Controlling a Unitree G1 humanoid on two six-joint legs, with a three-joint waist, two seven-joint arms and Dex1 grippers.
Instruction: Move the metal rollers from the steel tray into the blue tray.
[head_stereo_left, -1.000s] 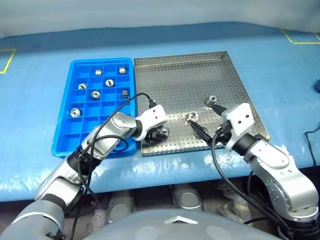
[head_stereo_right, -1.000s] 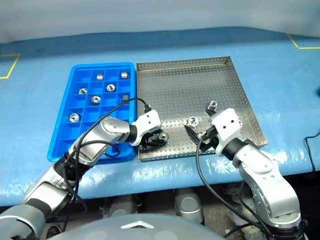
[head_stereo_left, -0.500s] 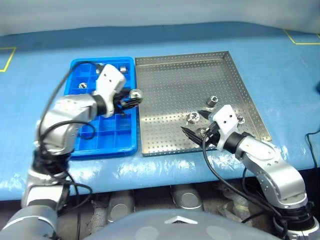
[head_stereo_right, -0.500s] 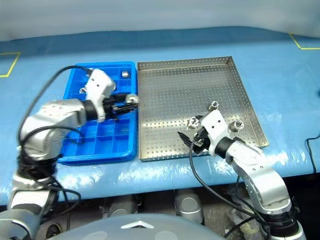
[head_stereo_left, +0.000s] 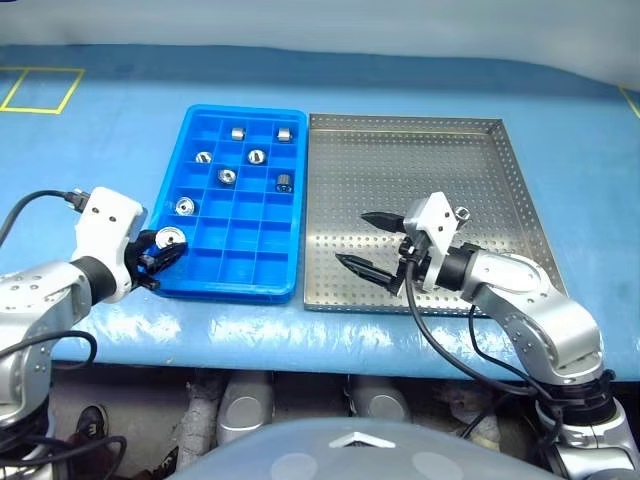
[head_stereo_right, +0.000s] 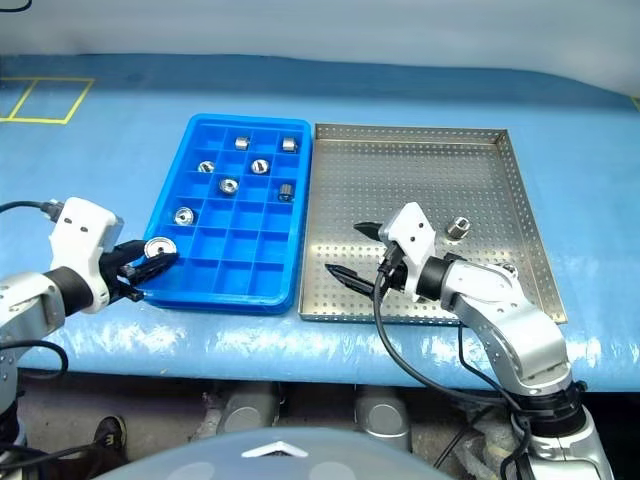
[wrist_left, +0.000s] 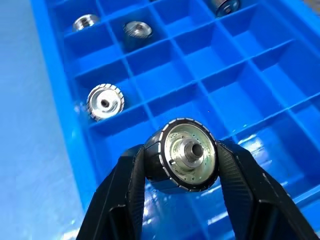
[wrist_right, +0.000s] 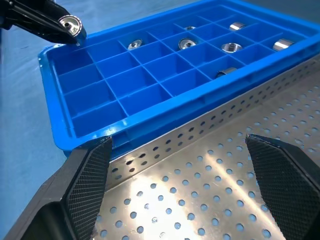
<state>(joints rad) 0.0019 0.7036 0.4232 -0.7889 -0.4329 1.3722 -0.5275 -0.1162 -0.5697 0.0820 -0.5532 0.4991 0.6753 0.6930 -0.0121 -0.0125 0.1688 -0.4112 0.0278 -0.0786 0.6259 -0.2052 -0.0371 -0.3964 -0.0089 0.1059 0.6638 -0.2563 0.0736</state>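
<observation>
The left gripper (head_stereo_right: 150, 262) hovers at the blue tray's (head_stereo_right: 222, 292) near left corner, at about 8 o'clock of that tray. Its fingers (wrist_left: 122, 195) are closed on one metal roller (wrist_left: 182, 154), pinching its ribbed rim from both sides, hollow face toward the wrist camera. The held roller hangs over the near left compartments, not touching the tray's grid.

In the blue tray lie seven more metal rollers (head_stereo_left: 228, 176): one alone (head_stereo_left: 184, 206) in the left column just beyond the held one, at about 12 o'clock of the fingers, the others in the far half.

To the right, flush beside the blue tray, sits the steel tray (head_stereo_left: 400, 160) on the blue tabletop (head_stereo_left: 100, 130). The right gripper (head_stereo_left: 361, 241) hangs over its near half, its fingers (wrist_right: 87, 175) spread wide apart, holding and touching nothing, tips pointing toward 9 o'clock at the blue tray. One roller (head_stereo_right: 459, 227) stands on the perforated steel at about 3 o'clock of this gripper, behind its white wrist housing, well clear of the fingertips.
</observation>
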